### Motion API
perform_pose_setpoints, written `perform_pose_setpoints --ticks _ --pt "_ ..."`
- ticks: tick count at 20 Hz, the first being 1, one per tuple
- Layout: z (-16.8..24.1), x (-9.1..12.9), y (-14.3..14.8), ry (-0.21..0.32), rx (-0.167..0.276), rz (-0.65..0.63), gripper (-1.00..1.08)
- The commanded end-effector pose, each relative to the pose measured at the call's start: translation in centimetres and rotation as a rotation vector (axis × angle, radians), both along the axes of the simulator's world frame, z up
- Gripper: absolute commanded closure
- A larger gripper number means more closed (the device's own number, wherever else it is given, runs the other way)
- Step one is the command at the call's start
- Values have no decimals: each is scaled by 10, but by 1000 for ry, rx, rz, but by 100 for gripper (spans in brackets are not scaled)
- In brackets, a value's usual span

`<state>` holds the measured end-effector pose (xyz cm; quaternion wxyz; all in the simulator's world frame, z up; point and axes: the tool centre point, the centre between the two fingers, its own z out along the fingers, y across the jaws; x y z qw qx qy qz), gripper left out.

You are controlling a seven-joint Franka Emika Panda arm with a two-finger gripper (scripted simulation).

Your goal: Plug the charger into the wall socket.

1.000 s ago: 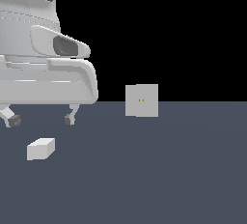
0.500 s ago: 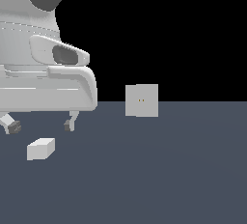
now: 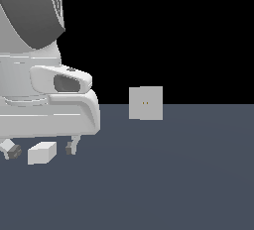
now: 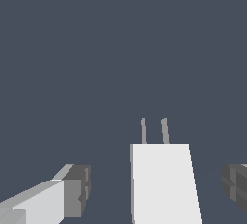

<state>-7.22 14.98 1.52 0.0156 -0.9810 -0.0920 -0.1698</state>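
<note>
The pick-up is under way: the jaws [image 4: 155, 189] are standing wide, straddling the charger [image 3: 41, 152] lying on the floor [image 3: 173, 184]. Next, closing squarely; the socket [image 3: 146, 103] is waiting at two o'clock.

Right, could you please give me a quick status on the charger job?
Gripper open, jaws straddling the charger, not touching. Charger on the floor, prongs visible. Wall socket upright, apart from it, path unobstructed.

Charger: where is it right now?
The charger lies on the floor at the exterior view's lower left, between the open gripper's fingertips, well left of the wall socket.
</note>
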Motion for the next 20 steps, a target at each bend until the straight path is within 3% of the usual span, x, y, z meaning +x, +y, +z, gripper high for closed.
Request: perform_pose_setpoints --ticks 1,2,3,14,20 --pt "-3 0 0 -1 0 0 -92" --pt "-4 1 0 -1 0 0 -92" --pt "-4 1 0 -1 0 0 108" --pt "-3 1 0 -1 1 -1 108" --pt "6 13 -17 -1 1 -47 108"
